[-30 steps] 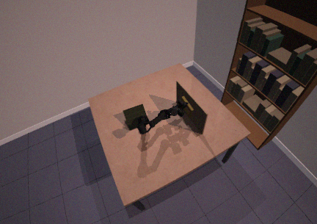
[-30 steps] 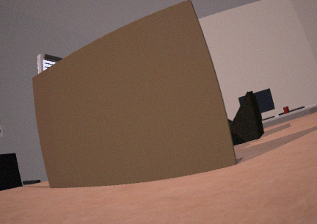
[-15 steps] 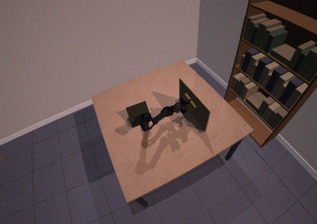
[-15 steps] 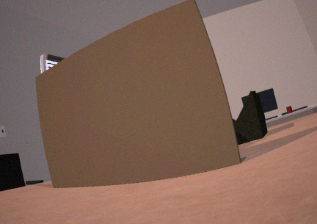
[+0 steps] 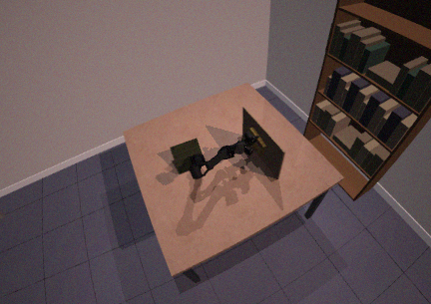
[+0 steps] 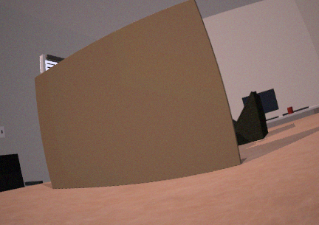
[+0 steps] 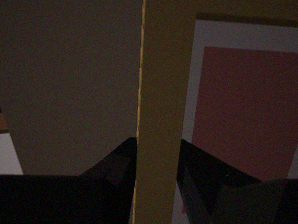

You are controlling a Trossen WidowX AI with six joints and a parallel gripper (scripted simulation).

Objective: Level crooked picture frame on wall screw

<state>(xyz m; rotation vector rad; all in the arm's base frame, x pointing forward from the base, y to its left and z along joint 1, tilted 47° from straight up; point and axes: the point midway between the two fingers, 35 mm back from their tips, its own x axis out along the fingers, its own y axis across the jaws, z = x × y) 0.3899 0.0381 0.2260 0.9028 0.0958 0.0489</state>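
The picture frame (image 7: pixel 167 75) (image 5: pixel 262 141) has a gold border, a pale mat and a dark red picture. In the wrist view its side bar runs up between the fingers, leaning slightly to the right toward the top. My gripper (image 7: pixel 155 146) (image 5: pixel 251 140) is shut on this side bar, one finger on each side. The frame is in front of the upright panel (image 5: pixel 270 161) (image 6: pixel 136 97) (image 7: pixel 70 75), which shows from behind in the exterior view and hides the frame there. The screw and the notched strip are hidden. Whether the frame hangs level cannot be told.
The panel stands upright on the wooden table (image 5: pixel 229 245) (image 6: pixel 166 203). A dark green block-like object (image 5: pixel 186 149) (image 6: pixel 255 122) stands beside the arm's base. A tall bookshelf (image 5: pixel 319 146) is beyond the table, on the right in the top view.
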